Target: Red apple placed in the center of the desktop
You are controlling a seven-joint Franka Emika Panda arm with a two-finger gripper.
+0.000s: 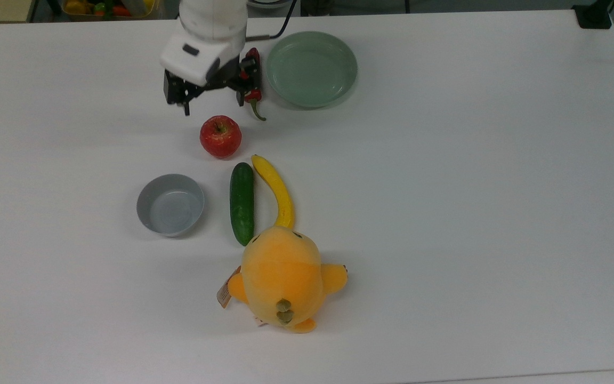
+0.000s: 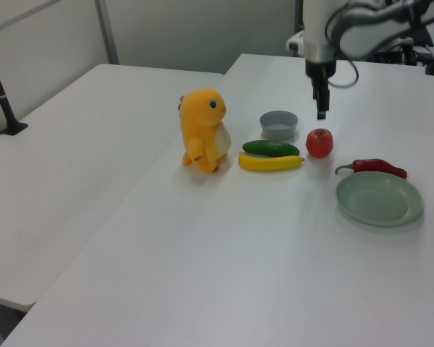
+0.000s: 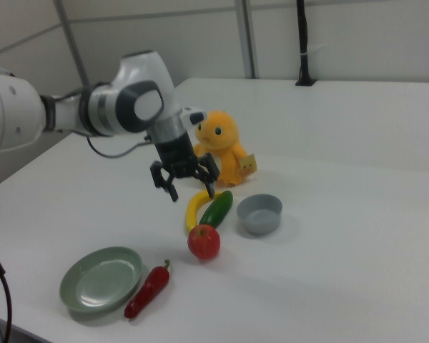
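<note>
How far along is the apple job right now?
Mostly done: the red apple sits upright on the desktop, just beyond the cucumber and banana tips. The gripper hangs above it, open and empty. Only retreating the arm seems left.
</note>
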